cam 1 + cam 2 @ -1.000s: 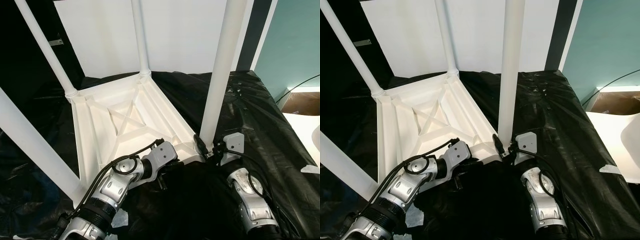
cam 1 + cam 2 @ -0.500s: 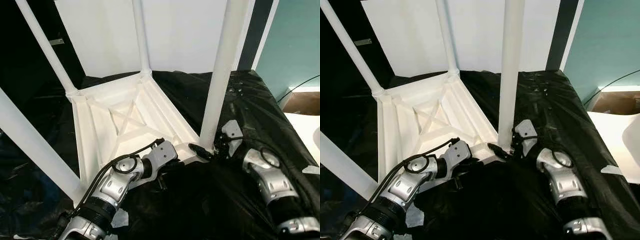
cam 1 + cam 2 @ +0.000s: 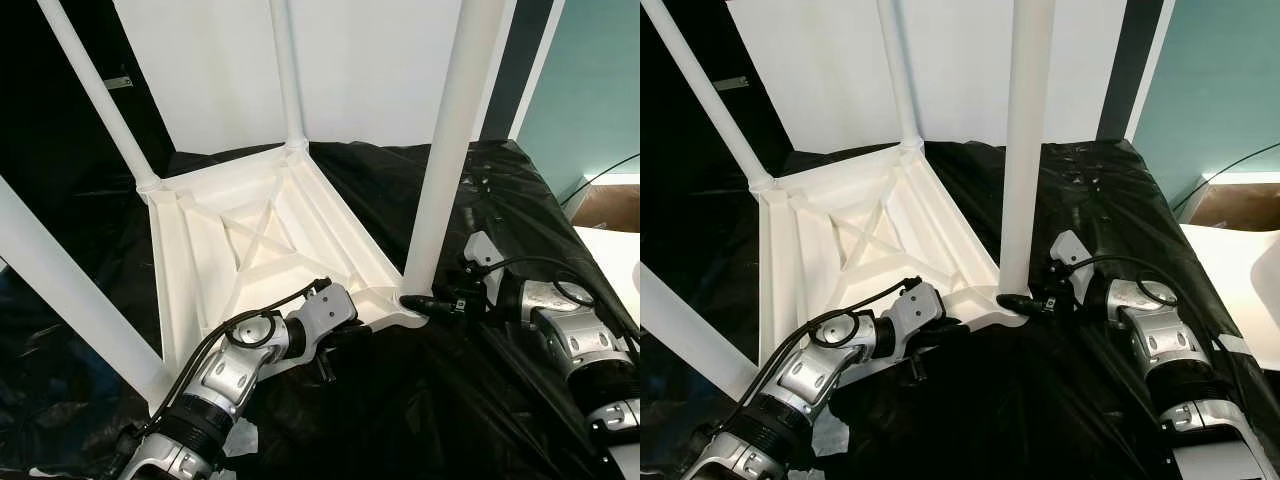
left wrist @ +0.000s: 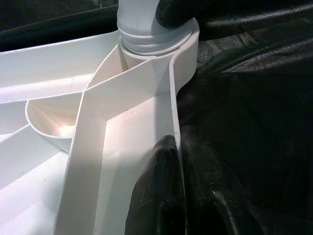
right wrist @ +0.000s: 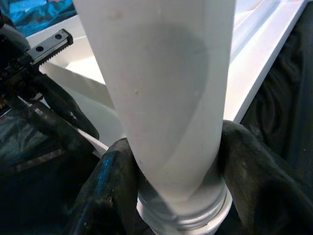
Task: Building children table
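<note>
A white children's table lies upside down on black plastic sheeting, its legs pointing up. My left gripper is shut on the tabletop's rim close to the near right corner, one finger inside the rim wall and one outside. The near right leg stands in that corner's socket. My right gripper is shut on this leg's base, and its fingers press on both sides just above the threaded collar. The right forearm reaches in from the right.
Three other legs stand at the back left, the back and the near left. A white panel rises behind the table. A teal wall and a cardboard box lie to the right. Black sheeting covers the surface.
My right arm has swung out to the right around the near right leg, with its gripper staying at the leg's base. The left gripper has kept its hold on the rim.
</note>
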You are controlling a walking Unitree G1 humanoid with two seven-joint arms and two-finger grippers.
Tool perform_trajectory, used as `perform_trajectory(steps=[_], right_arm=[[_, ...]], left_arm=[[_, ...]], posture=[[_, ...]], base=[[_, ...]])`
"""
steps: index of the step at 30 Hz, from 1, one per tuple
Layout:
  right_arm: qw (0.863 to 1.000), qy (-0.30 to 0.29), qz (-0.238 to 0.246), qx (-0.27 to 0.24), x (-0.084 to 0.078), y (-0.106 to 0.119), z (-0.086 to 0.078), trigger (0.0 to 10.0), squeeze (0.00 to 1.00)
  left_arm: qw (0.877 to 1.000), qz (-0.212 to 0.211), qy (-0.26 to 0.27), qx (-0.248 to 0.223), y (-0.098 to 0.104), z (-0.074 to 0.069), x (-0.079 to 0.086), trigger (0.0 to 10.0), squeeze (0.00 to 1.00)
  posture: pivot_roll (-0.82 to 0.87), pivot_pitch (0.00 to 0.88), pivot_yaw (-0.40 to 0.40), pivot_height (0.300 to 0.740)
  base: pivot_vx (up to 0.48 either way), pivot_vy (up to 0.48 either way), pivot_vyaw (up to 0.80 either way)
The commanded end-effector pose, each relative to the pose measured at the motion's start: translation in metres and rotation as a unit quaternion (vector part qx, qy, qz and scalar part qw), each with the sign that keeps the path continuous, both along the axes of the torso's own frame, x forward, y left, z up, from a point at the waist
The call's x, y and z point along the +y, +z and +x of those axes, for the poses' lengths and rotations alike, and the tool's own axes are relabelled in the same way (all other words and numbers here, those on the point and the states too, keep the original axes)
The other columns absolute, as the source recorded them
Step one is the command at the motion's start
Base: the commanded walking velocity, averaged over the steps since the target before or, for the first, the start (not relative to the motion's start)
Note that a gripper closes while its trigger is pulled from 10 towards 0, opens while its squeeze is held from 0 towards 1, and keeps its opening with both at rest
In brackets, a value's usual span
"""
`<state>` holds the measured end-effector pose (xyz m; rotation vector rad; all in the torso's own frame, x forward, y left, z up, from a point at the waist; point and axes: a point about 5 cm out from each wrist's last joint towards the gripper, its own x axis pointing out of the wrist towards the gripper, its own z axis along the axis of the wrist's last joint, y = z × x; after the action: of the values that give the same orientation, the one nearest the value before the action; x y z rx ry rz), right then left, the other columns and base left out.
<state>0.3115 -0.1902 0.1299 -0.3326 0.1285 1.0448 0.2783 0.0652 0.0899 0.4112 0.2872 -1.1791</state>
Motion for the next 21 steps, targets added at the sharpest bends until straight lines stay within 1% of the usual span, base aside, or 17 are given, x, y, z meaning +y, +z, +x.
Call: perform_trajectory(steps=[1,2,3,4,5,6,8,9,11,13,14,16,17,19,20,21], right_arm=[[1.000,-0.015,0.018,0.003,0.008,-0.011,-0.005,0.0,0.00],[0.996,-0.065,0.063,-0.023,0.019,-0.015,-0.008,0.0,0.00],[0.996,-0.065,0.063,-0.023,0.019,-0.015,-0.008,0.0,0.00],[0.986,-0.119,0.104,-0.060,0.029,-0.021,-0.018,0.0,0.00],[0.976,-0.156,0.129,-0.083,0.034,-0.024,-0.026,0.0,0.00],[0.970,-0.174,0.142,-0.096,0.036,-0.025,-0.031,0.0,0.00],[0.968,-0.177,0.146,-0.100,0.037,-0.026,-0.033,0.0,0.00],[0.965,-0.194,0.148,-0.096,0.037,-0.032,-0.041,0.0,0.00],[0.961,-0.215,0.151,-0.090,0.038,-0.039,-0.050,0.0,0.00],[0.943,-0.278,0.165,-0.075,0.034,-0.045,-0.049,0.0,0.00],[0.943,-0.278,0.165,-0.075,0.034,-0.045,-0.049,0.0,0.00],[0.926,-0.326,0.178,-0.075,0.038,-0.047,-0.046,0.0,0.00],[0.925,-0.325,0.178,-0.077,0.042,-0.046,-0.044,0.0,0.00],[0.926,-0.323,0.179,-0.079,0.045,-0.045,-0.042,0.0,0.00],[0.931,-0.313,0.174,-0.071,0.049,-0.046,-0.041,3.6,0.00],[0.935,-0.305,0.171,-0.065,0.052,-0.047,-0.040,3.6,0.00]], left_arm=[[0.992,0.079,0.029,0.093,-0.049,-0.019,0.020,10.0,0.00],[0.992,0.079,0.028,0.094,-0.049,-0.020,0.020,10.0,0.00],[0.992,0.079,0.028,0.094,-0.049,-0.020,0.020,10.0,0.00],[0.992,0.079,0.028,0.094,-0.049,-0.020,0.019,10.0,0.00],[0.992,0.079,0.028,0.094,-0.049,-0.020,0.019,10.0,0.00],[0.992,0.078,0.027,0.094,-0.049,-0.020,0.019,10.0,0.00],[0.992,0.078,0.027,0.093,-0.049,-0.020,0.018,10.0,0.00],[0.992,0.078,0.027,0.093,-0.049,-0.019,0.019,10.0,0.00],[0.992,0.078,0.027,0.093,-0.048,-0.019,0.019,10.0,0.00],[0.992,0.082,0.027,0.093,-0.049,-0.019,0.022,10.0,0.00],[0.992,0.082,0.027,0.093,-0.049,-0.019,0.022,10.0,0.00],[0.992,0.084,0.022,0.093,-0.049,-0.019,0.020,10.0,0.00],[0.992,0.083,0.021,0.091,-0.048,-0.018,0.019,10.0,0.00],[0.992,0.082,0.020,0.090,-0.048,-0.018,0.017,10.0,0.00],[0.992,0.081,0.020,0.090,-0.047,-0.017,0.016,10.0,0.00],[0.993,0.081,0.020,0.089,-0.047,-0.016,0.016,10.0,0.00]], posture=[[0.00,0.000,0.046,0.740],[0.00,0.000,0.041,0.740],[0.00,0.000,0.041,0.740],[0.00,0.000,0.043,0.740],[0.00,0.000,0.043,0.740],[0.00,0.000,0.043,0.740],[0.00,0.000,0.043,0.740],[0.01,0.000,0.043,0.740],[0.01,0.000,0.043,0.740],[0.00,0.000,0.050,0.740],[0.00,0.000,0.050,0.740],[0.00,0.000,0.050,0.740],[-0.01,0.000,0.049,0.740],[-0.01,0.000,0.049,0.740],[-0.01,0.000,0.046,0.740],[-0.01,0.000,0.046,0.740]], base=[[0.000,0.000,0.00],[0.000,0.000,0.00],[0.000,0.000,0.00],[0.000,0.000,0.00],[0.000,0.000,0.00],[0.000,0.000,0.00],[0.000,0.000,0.00],[0.000,0.000,0.00],[0.000,0.000,0.00],[0.000,0.000,0.00],[0.000,0.000,0.00],[0.000,0.000,0.00],[0.000,0.000,0.00],[0.000,0.000,0.00],[0.000,0.000,0.00],[0.000,0.000,0.00]])
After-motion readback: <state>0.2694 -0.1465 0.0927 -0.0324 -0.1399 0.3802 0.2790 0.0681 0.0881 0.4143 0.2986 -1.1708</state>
